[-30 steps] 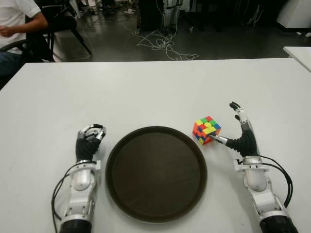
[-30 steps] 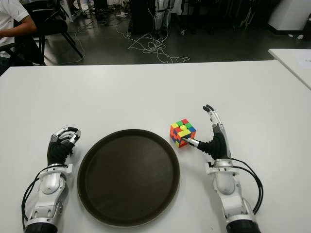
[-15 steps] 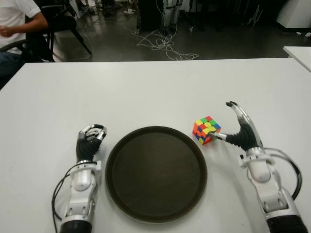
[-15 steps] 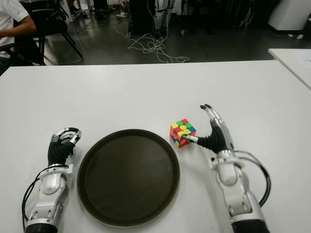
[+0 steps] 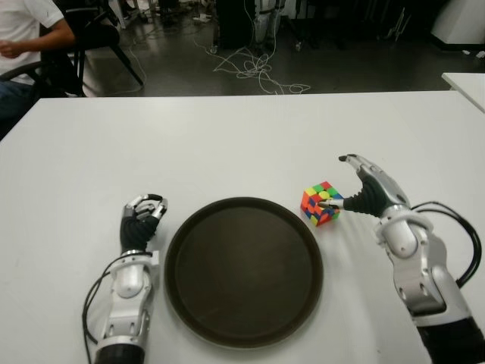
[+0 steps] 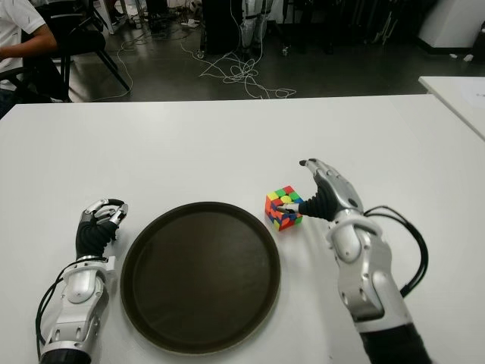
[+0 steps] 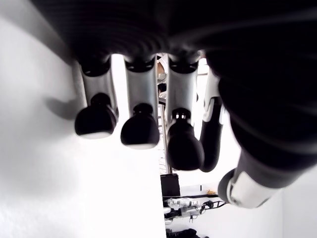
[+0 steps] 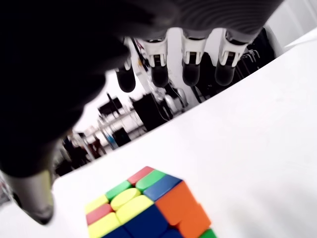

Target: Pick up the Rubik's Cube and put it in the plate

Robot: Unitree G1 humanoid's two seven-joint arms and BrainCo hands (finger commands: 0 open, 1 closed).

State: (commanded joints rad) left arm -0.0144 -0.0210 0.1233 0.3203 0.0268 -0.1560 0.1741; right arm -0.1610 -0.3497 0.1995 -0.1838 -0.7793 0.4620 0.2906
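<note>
One Rubik's Cube [image 5: 321, 203], standing on the white bench [image 5: 227, 144] just beside the plate's far right rim and apart from it. Equal-sided, so no long axis; it sits turned with one vertical edge toward the robot. Top face shows yellow, green, red and blue squares.

One plate [image 5: 244, 269], round, dark brown, with a low raised rim; nothing lies in it.

Right robot hand [image 5: 356, 189], just right of the cube: fingers spread, four of them arched above and beyond the cube, thumb tip at the cube's near side. The eye views show the thumb at the cube's edge; whether it presses cannot be told. Not pinching anything.

Right wrist view: four fingertips [image 8: 191, 73] hang open over the bench past the cube, with an orange side face of the cube visible that the eye views do not show.

Left robot hand [image 5: 139, 220], just left of the plate: fingers curled toward the palm, holding nothing. Left wrist view confirms bent fingers [image 7: 140, 130] over bare bench.

Beyond the bench, far from the plate: a seated person [image 5: 26, 34] at the far left, cables [image 5: 254, 72] on the dark floor.
</note>
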